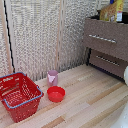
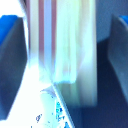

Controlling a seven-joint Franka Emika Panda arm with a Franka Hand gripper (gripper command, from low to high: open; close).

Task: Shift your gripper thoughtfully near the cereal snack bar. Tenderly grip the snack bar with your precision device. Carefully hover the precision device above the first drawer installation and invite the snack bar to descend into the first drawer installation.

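In the exterior view the cereal snack bar, a yellow and orange packet, stands upright at the top of the dark brown cabinet, just over the first drawer with its silver bar handle. That drawer stands out a little from the cabinet. The gripper is cut off by the top edge there. In the wrist view the gripper has its dark, blue-tipped fingers wide apart at the frame's edges. The packet shows between them as a pale blurred streak, with a gap to one finger.
The lower drawer has a like handle. On the wooden table stand a pink cup, a red bowl and a red basket. A white part of the arm shows at the exterior view's right edge. Woven mesh screens stand behind.
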